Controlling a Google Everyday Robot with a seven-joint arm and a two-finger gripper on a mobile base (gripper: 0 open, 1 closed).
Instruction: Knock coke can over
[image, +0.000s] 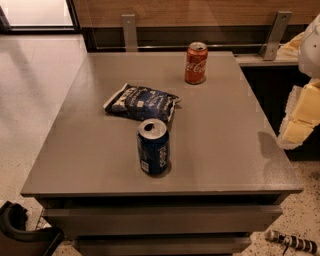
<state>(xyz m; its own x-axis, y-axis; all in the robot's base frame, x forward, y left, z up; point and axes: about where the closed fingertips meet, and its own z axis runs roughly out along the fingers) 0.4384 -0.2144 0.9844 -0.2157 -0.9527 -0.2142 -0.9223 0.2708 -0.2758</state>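
Saw coke can (196, 63) upright, upper centre, untouched. Saw gripper (300, 117) at right edge, well apart (spread or pressed together: could not tell). Judged approach stage; needed reach across, then sideways push.

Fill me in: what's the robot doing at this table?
Nothing is being handled yet. The gripper hangs at the right edge of the view, off the right side of the grey table and touching nothing. The coke can stands upright near the table's far edge, not yet knocked over. A dark blue can stands upright nearer the front, and a blue snack bag lies flat just behind it, between the two cans.
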